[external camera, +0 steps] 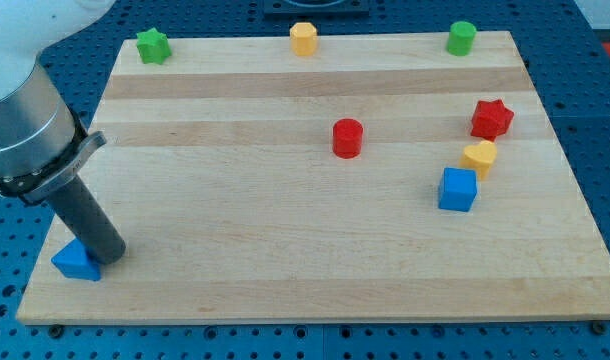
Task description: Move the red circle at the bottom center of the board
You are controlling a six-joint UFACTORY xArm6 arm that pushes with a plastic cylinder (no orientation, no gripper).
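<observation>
The red circle is a short red cylinder standing a little right of the board's middle, in the upper half. My tip is far from it, at the board's bottom left corner. The dark rod slants down from the view's upper left. The tip rests against the right side of a blue triangular block.
A green star, a yellow hexagon and a green cylinder line the top edge. At the right stand a red star, a yellow heart-like block and a blue cube. The wooden board lies on a blue perforated table.
</observation>
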